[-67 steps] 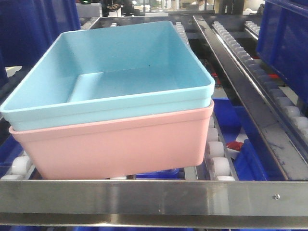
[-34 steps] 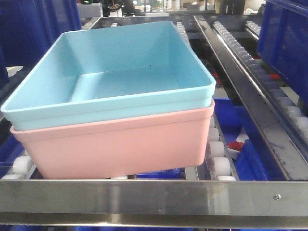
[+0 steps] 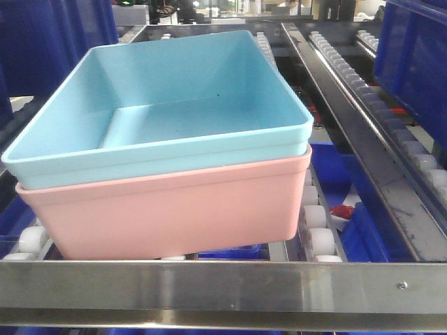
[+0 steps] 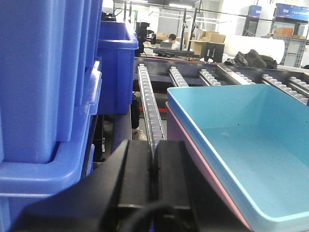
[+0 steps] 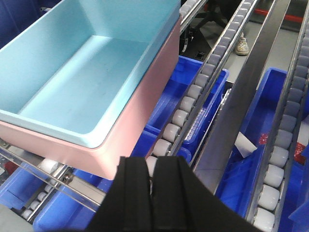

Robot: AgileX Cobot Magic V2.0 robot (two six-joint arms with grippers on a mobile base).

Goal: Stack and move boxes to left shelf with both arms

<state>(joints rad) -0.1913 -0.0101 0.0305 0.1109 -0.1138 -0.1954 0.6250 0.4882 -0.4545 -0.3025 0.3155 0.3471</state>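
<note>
Your left gripper [image 4: 153, 166] and right gripper [image 5: 153, 181] have their fingers pressed together, just clear of the stacked boxes [image 3: 167, 174], which have barely shifted on the left shelf [image 3: 223, 286], so placement looks finished.

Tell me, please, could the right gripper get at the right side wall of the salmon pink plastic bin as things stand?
Probably yes: the right gripper, fingers shut, sits beside the salmon pink plastic bin, with only open roller rails alongside.

The left claw [image 4: 153, 169] is matte black plastic: two broad, flat-faced fingers with a thin seam between them, widening into a rounded dark housing below. The right claw [image 5: 153, 186] matches it, black and angular, flaring toward its base.
</note>
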